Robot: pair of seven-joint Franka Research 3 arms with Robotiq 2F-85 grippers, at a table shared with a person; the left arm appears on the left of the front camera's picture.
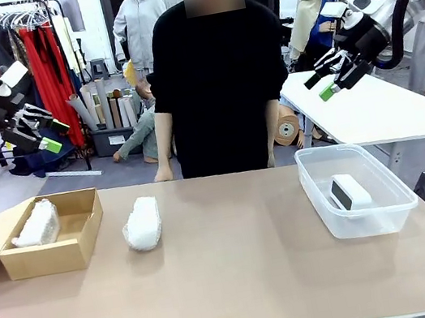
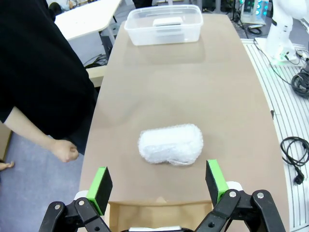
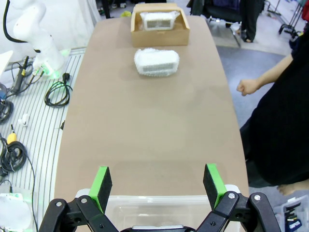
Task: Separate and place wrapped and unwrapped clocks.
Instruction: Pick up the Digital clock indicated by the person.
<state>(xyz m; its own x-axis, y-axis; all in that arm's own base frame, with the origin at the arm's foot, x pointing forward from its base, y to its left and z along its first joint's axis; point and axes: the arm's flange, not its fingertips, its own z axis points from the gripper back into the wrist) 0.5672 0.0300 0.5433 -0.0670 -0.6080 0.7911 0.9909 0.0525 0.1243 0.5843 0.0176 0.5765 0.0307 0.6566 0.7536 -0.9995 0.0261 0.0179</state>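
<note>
Sorting by wrap: one wrapped clock (image 1: 36, 225) lies in the box (image 1: 49, 258), the bare clock (image 1: 350, 191) in the tub (image 1: 372, 223), and the second wrapped clock (image 1: 142, 223) on the counter (image 1: 242, 277) near the box, probably its destination, while the left gripper (image 1: 54, 135) and right gripper (image 1: 320, 87) hover raised, jaws apart and empty.

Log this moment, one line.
left gripper: open; right gripper: open; wrapped clock in box; second wrapped clock on table; bare clock in bin
</note>
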